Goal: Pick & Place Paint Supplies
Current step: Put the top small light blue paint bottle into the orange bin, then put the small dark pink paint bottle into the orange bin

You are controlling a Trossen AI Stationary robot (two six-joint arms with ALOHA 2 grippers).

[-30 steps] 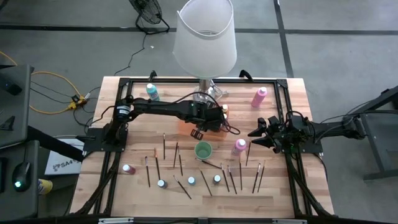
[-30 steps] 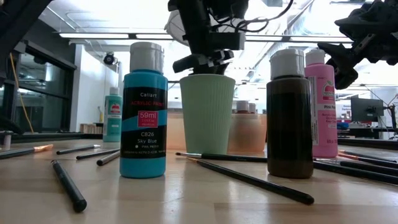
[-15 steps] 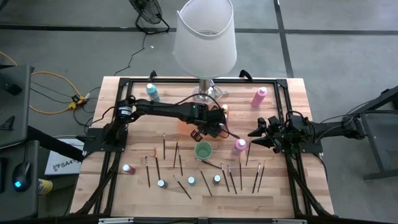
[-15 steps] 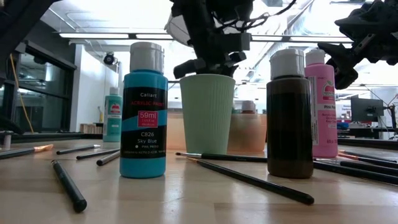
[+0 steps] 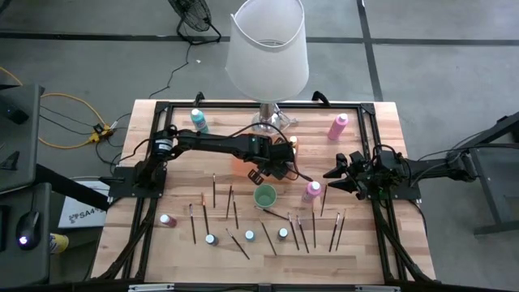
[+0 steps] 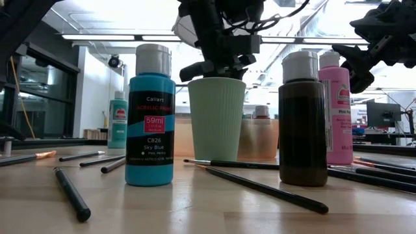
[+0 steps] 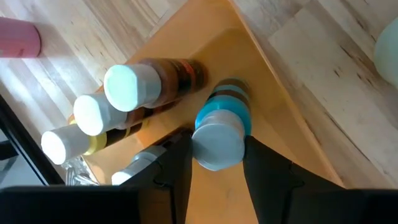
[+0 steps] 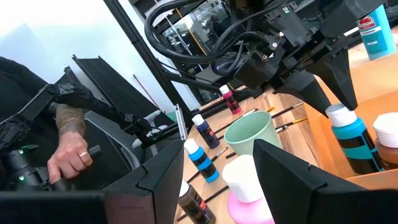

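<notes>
"So, where is the left gripper (image 5: 258, 173)?"

"Over the orange tray (image 7: 273, 93) at the back middle of the desk (image 5: 365, 243), just in front of the lamp (image 5: 268, 45) foot. Its jaws stand on either side of the white cap of a blue paint bottle (image 7: 221, 127). I cannot tell whether they press on the cap."

"Which way does that bottle point?"

"It stands upright in the tray, long axis vertical, cap up towards the wrist. Four more white-capped bottles (image 7: 127, 87) are bunched just beside it, also cap up. On its other side the tray floor is bare out to the rim."

"And around the tray?"

"A pale green cup (image 5: 264, 195) stands near the tray's front edge. Thin brushes (image 5: 214, 191) lie flat across the front half of the desk, most running front to back, with small bottles standing among them."

"The right arm?"

"The right gripper (image 5: 331, 177) hangs at the desk's right side, jaws apart and empty, aimed towards a pink bottle (image 5: 312, 191) that stands upright near it."
</notes>
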